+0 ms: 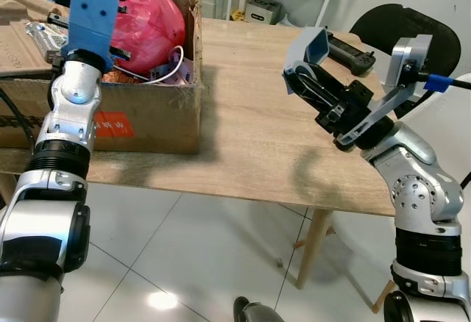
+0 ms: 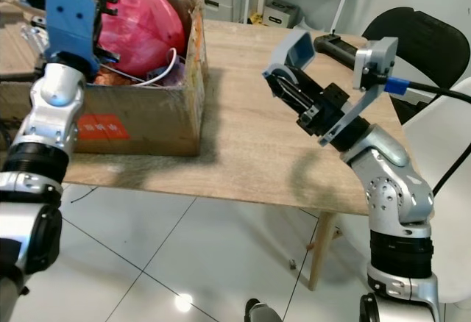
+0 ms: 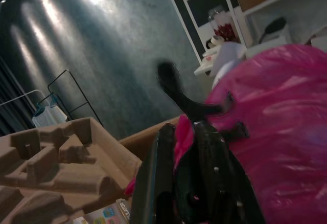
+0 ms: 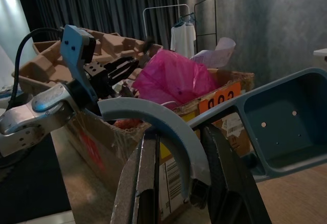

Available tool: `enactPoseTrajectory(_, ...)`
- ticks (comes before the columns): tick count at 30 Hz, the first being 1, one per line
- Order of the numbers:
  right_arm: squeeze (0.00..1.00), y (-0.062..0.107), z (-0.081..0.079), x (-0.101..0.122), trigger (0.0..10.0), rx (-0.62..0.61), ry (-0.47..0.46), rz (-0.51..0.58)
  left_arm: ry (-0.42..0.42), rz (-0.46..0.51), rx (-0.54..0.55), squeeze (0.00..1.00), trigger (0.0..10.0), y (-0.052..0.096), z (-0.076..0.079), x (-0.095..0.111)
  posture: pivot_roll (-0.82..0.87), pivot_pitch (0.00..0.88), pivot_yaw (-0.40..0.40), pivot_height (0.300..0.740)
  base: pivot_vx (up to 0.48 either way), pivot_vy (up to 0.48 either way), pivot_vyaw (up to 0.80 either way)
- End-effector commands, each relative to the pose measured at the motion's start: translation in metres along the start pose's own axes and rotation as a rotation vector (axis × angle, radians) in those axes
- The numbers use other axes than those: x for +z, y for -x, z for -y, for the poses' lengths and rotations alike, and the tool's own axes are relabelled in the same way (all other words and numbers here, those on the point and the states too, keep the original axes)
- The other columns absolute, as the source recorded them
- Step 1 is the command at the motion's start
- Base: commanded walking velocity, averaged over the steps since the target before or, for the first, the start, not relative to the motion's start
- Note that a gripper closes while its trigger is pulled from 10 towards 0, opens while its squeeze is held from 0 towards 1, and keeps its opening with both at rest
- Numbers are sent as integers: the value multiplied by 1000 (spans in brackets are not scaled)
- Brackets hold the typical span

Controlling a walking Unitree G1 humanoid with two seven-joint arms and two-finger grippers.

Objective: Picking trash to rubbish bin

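— Where is the left pincer (image 3: 196, 147)?
— Over the cardboard box (image 1: 158, 116) at the wooden worktop's (image 1: 250, 116) left end, its fingers closed on a black object by the pink plastic bag (image 1: 151, 17) that lies in the box.

— And the right pincer (image 4: 179, 178)?
— Raised above the worktop, well apart from the box, clamped on the curved handle of a blue-grey scoop (image 2: 291, 51).

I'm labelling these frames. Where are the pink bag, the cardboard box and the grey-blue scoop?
pink bag (image 1: 151, 24), left eye view, middle of its bulging side.
cardboard box (image 1: 158, 116), left eye view, bare front wall.
grey-blue scoop (image 2: 292, 48), right eye view, its open cup.
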State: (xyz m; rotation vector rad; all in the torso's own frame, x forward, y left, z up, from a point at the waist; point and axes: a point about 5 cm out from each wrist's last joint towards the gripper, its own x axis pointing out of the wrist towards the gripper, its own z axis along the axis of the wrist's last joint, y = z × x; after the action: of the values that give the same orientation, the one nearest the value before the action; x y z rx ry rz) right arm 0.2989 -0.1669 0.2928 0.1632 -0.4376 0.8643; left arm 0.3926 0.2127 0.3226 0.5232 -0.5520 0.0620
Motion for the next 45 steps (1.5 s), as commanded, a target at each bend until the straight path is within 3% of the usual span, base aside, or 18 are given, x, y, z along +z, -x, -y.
enactPoseTrajectory(1,0,1,1,5,10000,-5,7,11,-45,-40,-25,1000,10000,4,7,-9,-29,178,-21,740,0,0,0)
enactPoseTrajectory(10,0,1,1,7,10000,-13,2,27,-129,-123,173,1000,10000,9,-31,-17,-28,176,-21,740,0,0,0)
enactPoseTrajectory(11,0,0,2,7,10000,-21,2,28,-123,-136,220,1000,10000,12,-42,-19,-24,175,-23,740,0,0,0)
enactPoseTrajectory(14,0,0,3,7,10000,-27,3,28,-112,-139,236,1000,10000,13,-45,-20,-24,175,-23,740,0,0,0)
enactPoseTrajectory(16,0,-2,9,7,10000,-68,10,36,-29,-96,245,1000,10000,14,-47,-16,-17,174,-28,740,0,0,0)
enactPoseTrajectory(17,0,-3,14,6,10000,-95,17,36,99,-31,219,0,10000,14,-44,-10,-11,173,-31,740,0,0,0)
enactPoseTrajectory(18,0,-3,14,6,10000,-95,17,36,99,-31,219,0,10000,14,-44,-10,-11,173,-31,740,0,0,0)
enactPoseTrajectory(20,0,-10,16,6,10000,-88,20,53,332,103,162,0,10000,19,-39,3,-6,173,-33,740,0,0,0)
enactPoseTrajectory(21,0,-10,16,6,10000,-88,20,53,332,103,162,0,10000,19,-39,3,-6,173,-33,740,0,0,0)
enactPoseTrajectory(23,0,-23,9,9,10000,1,5,100,538,214,86,0,10000,27,-35,14,10,172,-40,740,0,0,0)
enactPoseTrajectory(24,0,-23,9,9,10000,1,5,100,538,214,86,0,10000,27,-35,14,10,172,-40,740,0,0,0)
enactPoseTrajectory(26,0,-37,4,10,10000,76,-13,130,703,323,2,0,10000,37,-33,31,21,177,-45,740,0,0,0)
enactPoseTrajectory(30,0,-49,5,8,10000,106,-35,137,732,383,-61,0,10000,45,-31,44,38,183,-54,740,0,0,0)
enactPoseTrajectory(31,0,-66,7,4,10000,144,-73,142,711,408,-110,0,10000,53,-29,53,65,198,-63,740,0,0,0)
enactPoseTrajectory(34,0,-76,7,3,10000,172,-98,148,704,414,-124,0,10000,56,-28,56,74,205,-66,740,0,0,0)
enactPoseTrajectory(35,0,-89,6,3,10000,212,-134,168,688,410,-116,0,10000,59,-31,56,94,223,-71,740,0,0,0)
enactPoseTrajectory(43,0,-105,4,2,10000,267,-161,189,661,414,-105,0,10000,67,-43,61,128,257,-81,740,0,0,0)
enactPoseTrajectory(45,0,-114,4,-2,10000,292,-191,195,654,434,-120,0,10000,73,-51,73,148,287,-87,740,0,0,0)
